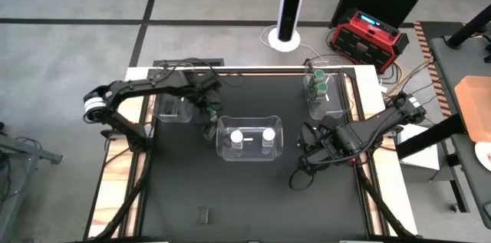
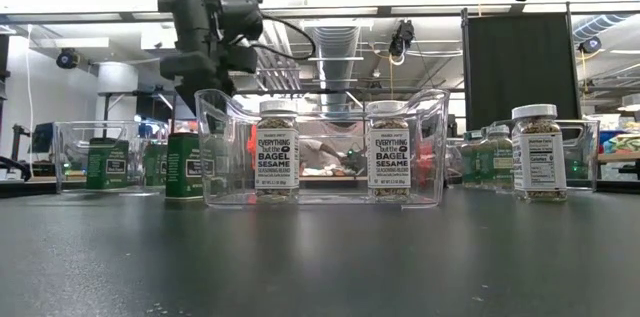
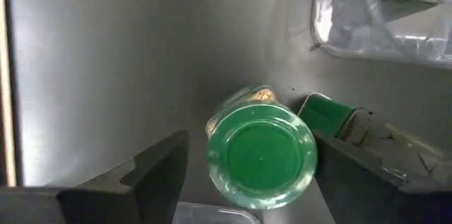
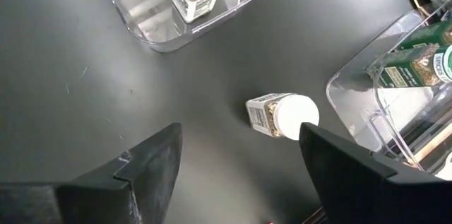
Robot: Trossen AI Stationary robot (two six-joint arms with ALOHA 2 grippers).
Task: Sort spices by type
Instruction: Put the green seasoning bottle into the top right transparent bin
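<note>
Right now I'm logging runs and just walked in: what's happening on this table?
Two dark arms are sorting spice jars into clear plastic bins. The left gripper hangs open over a green-lidded jar standing on the black table, its fingers on either side without touching. The right gripper is open above a loose white-lidded jar. The middle bin holds two white-lidded jars, and the far right bin holds green-lidded ones.
</note>
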